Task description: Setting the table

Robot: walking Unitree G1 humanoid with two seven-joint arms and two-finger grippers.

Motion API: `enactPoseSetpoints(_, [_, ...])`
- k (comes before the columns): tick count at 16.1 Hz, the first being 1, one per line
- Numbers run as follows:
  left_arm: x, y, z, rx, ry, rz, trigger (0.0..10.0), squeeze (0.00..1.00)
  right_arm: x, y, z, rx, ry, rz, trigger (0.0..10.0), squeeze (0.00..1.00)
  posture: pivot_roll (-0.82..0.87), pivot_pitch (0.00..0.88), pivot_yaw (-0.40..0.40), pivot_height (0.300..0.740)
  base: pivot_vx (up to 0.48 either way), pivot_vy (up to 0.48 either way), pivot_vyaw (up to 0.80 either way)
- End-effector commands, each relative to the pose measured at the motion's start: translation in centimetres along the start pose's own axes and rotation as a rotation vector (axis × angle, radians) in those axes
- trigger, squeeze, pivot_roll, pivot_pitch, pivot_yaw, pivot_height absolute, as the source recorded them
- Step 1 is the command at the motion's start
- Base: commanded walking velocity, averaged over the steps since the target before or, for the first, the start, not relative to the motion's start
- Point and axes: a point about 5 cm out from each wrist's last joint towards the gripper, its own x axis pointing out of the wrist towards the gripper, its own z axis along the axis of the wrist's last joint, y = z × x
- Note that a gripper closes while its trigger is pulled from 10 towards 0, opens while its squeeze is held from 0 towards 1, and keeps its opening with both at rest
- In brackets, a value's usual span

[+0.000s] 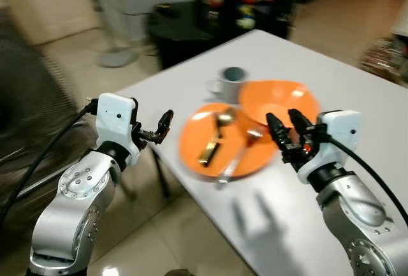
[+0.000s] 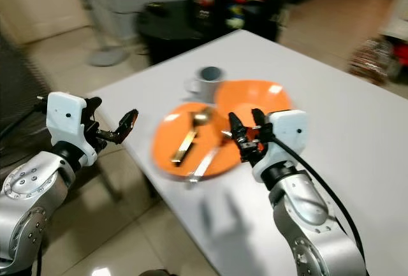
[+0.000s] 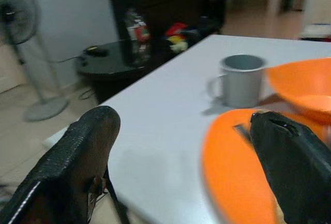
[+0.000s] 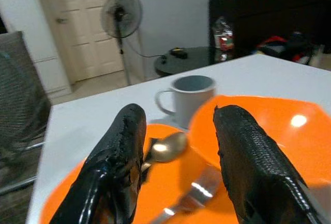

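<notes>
Where the right hand [image 4: 178, 167] gapes, a fan [image 4: 120, 14] stands beyond the mug [image 4: 190, 100].

Even indoor light; motion blur smears both eye views. Soft gripper shadows fall on the white table [image 1: 357, 85]. Glare spots glint on the orange bowl [image 4: 289, 131] and fork [image 4: 194, 195].

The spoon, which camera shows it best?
The right wrist view: the spoon lies close and fairly sharp on the orange plate, between the right hand's fingers. Both eye views show it smaller and blurred; the left wrist view barely catches it.
</notes>
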Motion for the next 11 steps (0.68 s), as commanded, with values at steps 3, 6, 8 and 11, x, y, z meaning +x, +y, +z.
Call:
enactPoseSetpoints(3, [0.22, 0.42, -0.55, 0.028, 0.027, 0.054, 10.0, 0.00, 0.06, -0.20, -0.64, 0.027, 0.020, -0.041, 10.0, 0.00, 0.05, 0.000, 0.056, 0.740, 0.000, 0.000, 0.80])
enactPoseSetpoints(6, [0.21, 0.22, -0.77, 0.014, 0.048, 0.039, 10.0, 0.00, 0.30, -0.59, -0.63, 0.039, 0.008, -0.068, 10.0, 0.00, 0.05, 0.000, 0.058, 0.740, 0.000, 0.000, 0.80])
enactPoseSetpoints(8, [0.25, -0.06, -0.63, 0.022, 0.044, 0.011, 10.0, 0.00, 0.40, -0.54, -0.45, 0.045, 0.001, -0.065, 10.0, 0.00, 0.05, 0.000, 0.051, 0.740, 0.000, 0.000, 0.80])
enactPoseSetpoints(11, [0.30, 0.39, -0.82, 0.015, 0.039, 0.036, 10.0, 1.00, 0.58, -0.40, -0.90, 0.042, 0.013, -0.060, 10.0, 0.00, 0.06, 0.000, 0.051, 0.740, 0.000, 0.000, 0.80])
